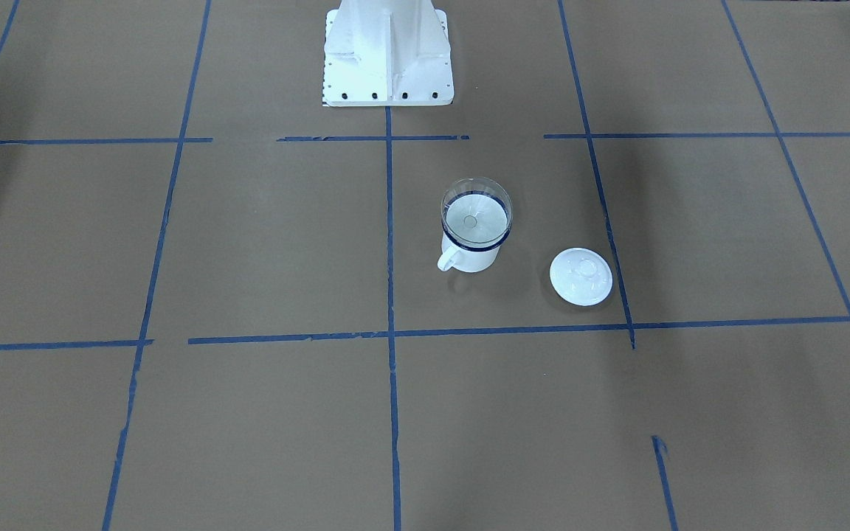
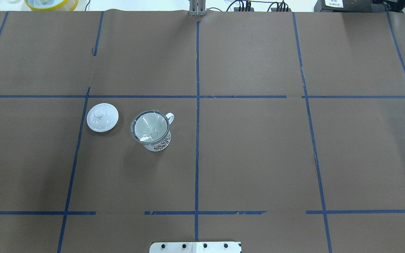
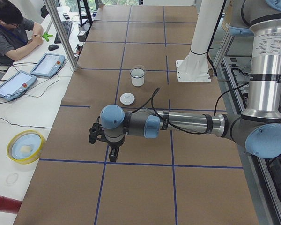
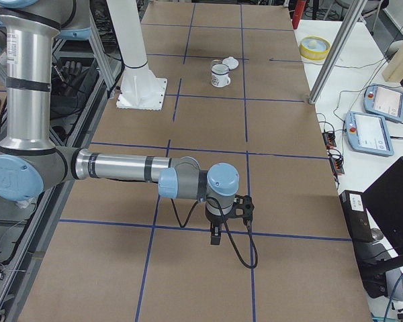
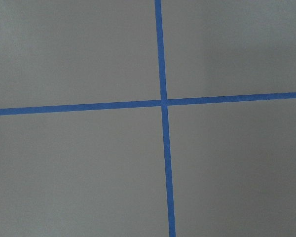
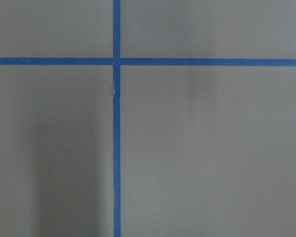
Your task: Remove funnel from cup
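The cup, a white mug with a dark blue rim, stands upright on the brown paper, left of the centre tape line in the overhead view. The clear funnel sits in its mouth, spout down; funnel and cup show there too. Both grippers are far from the cup. My left gripper hangs near the table's left end and my right gripper near its right end; I cannot tell whether either is open or shut. The wrist views show only paper and blue tape.
A white round lid with a knob lies flat beside the cup, on its left in the overhead view. The robot's white base stands behind the cup. A person, tablets and a yellow bowl occupy the side table.
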Tool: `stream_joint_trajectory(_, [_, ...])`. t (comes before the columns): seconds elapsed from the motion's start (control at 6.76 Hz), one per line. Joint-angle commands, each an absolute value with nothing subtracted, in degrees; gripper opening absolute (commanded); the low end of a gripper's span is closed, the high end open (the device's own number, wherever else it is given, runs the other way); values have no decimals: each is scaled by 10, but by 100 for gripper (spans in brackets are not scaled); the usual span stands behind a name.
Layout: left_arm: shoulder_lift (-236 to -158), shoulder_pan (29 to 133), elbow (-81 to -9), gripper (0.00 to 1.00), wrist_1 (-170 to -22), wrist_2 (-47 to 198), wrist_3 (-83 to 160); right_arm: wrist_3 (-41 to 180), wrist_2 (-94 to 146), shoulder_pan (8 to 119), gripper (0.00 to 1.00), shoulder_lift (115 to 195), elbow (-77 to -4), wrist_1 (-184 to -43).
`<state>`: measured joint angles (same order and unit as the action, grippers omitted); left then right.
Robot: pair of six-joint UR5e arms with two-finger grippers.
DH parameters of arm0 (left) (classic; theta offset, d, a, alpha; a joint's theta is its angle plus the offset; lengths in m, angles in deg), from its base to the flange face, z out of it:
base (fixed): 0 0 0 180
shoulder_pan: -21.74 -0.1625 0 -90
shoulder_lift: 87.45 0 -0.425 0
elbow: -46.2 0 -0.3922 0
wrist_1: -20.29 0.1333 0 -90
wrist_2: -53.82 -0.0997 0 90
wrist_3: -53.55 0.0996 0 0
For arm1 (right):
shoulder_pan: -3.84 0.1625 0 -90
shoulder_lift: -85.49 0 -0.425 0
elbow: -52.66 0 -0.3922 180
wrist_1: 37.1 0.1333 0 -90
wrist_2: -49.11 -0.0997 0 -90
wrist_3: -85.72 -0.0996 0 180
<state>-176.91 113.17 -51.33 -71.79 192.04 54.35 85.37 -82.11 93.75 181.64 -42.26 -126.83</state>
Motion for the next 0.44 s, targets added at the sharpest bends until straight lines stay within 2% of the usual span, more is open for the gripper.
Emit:
stream_joint_trajectory(0.0, [-1764, 1132, -633, 100, -709, 1916, 461, 854, -821, 938, 100, 1816, -423, -1268])
stream_joint_trajectory(0.3, [-1766, 1127, -691, 100, -687, 1909, 455, 854, -821, 938, 100, 1816, -423, -1268])
